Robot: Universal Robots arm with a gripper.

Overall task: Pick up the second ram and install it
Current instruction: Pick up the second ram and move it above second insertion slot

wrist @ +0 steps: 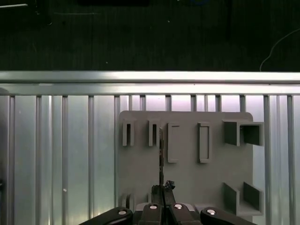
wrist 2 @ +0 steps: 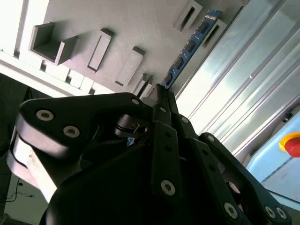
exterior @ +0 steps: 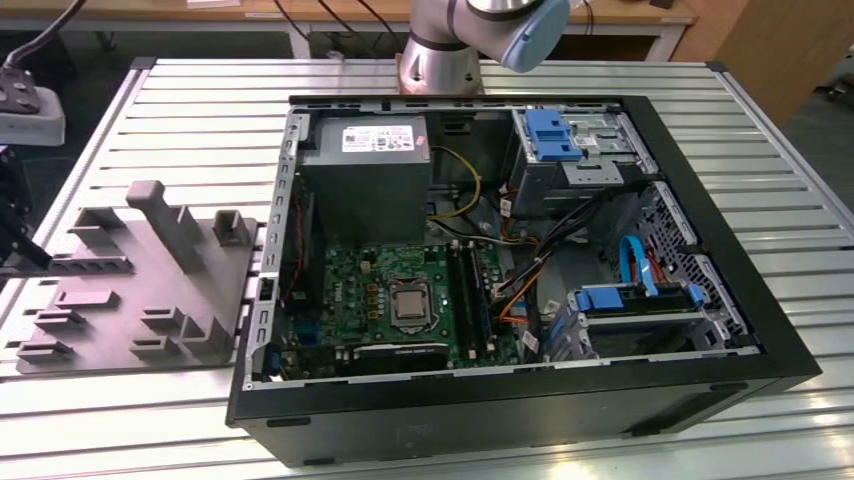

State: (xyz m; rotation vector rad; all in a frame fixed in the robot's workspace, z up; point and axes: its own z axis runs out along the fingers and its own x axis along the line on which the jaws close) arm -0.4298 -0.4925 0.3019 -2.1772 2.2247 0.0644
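End of second ram [wrist: 161,154] — within pincer [wrist: 162,188]

The second ram [wrist 2: 190,49] sat between the fingers [wrist 2: 164,105], reaching past their tips; beyond it lay the slotted tray [wrist: 187,178], on the table [wrist: 75,150].

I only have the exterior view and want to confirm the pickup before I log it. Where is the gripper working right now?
Observer: In the first wrist view the gripper is over the grey fixture tray, which lies on the slatted table.
Operator: Does it have the second ram?
Observer: It looks so. In the second wrist view the gripper is shut on one end of the second ram, and the rest of the stick reaches out past the fingertips, above the tray.
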